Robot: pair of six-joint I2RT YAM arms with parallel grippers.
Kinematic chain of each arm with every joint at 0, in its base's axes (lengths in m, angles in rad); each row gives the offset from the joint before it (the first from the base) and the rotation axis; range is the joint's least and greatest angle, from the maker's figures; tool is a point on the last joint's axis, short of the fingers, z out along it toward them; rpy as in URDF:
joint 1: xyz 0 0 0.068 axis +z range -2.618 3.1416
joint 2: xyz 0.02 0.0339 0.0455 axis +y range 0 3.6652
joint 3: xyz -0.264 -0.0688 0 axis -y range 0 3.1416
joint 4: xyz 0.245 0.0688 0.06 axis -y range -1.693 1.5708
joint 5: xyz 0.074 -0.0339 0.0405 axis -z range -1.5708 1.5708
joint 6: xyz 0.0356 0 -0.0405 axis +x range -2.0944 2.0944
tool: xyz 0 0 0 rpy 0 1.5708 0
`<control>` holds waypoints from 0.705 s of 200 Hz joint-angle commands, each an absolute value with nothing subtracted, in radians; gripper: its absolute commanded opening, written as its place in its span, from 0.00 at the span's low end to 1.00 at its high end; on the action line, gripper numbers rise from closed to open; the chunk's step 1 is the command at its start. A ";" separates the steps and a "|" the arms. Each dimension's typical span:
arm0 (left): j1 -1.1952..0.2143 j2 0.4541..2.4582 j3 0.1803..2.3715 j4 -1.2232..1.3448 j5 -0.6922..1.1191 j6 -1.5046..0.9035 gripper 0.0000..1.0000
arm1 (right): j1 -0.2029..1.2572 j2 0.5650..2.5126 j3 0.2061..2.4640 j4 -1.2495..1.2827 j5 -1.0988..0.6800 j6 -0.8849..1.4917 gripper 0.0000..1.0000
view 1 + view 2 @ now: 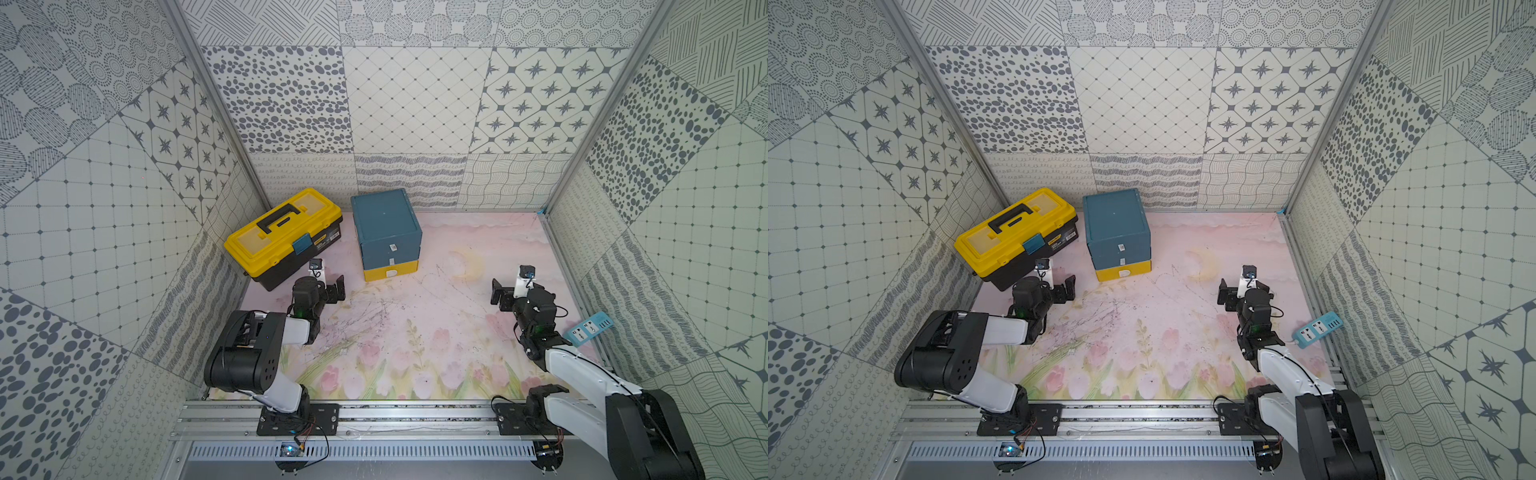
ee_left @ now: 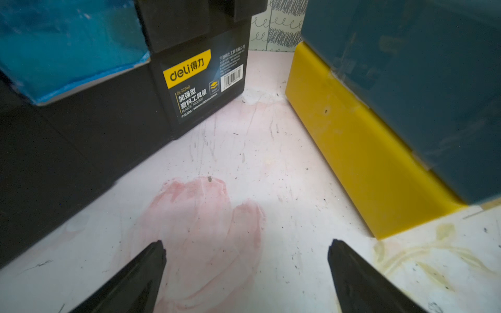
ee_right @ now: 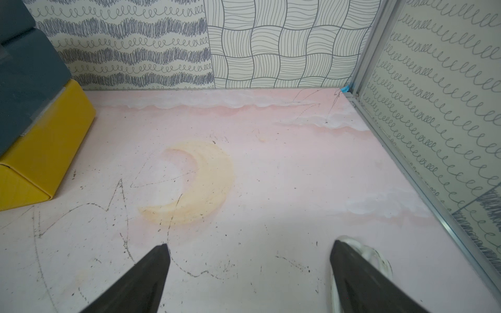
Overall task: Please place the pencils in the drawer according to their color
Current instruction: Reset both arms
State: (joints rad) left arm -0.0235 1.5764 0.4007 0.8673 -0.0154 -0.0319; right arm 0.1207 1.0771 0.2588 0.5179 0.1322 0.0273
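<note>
The left gripper (image 2: 247, 244) has its two black fingers (image 2: 141, 276) spread wide with only bare mat (image 2: 271, 151) between them. The right gripper (image 3: 250, 244) stands just as wide and empty. In both wrist views the frame edge cuts the fingers off, so only their tips show. A white cable (image 3: 379, 260) coils behind one right fingertip, mostly hidden by it, and shows in the right wrist view alone. Ahead of the left fingers stand the toolbox (image 2: 81, 151) and the drawer cabinet (image 2: 366, 151), near each other but apart. Here the toolbox label (image 2: 200, 86) reads clearly, while only one side of the drawer cabinet shows. In both top views the single drawer cabinet (image 1: 386, 224) sits toward the back of the mat beside the one yellow-lidded toolbox. Its three stacked drawers, two blue and one yellow, are all pushed in, hiding their insides, and each has one white tab (image 1: 392, 248). The right wrist view catches just its corner, near a printed moon (image 3: 214, 176). One blue power strip (image 1: 1318, 328) lies at the right edge, seen from above only.
</note>
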 commanded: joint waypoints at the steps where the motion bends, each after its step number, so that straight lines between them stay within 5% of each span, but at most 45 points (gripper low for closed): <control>1: -0.017 1.582 0.410 0.863 0.034 -0.037 0.99 | 0.095 1.140 0.233 0.692 0.059 0.008 0.98; 141: -0.018 1.582 0.410 0.862 0.034 -0.037 0.99 | 0.040 1.372 0.287 0.895 -0.150 -0.029 0.98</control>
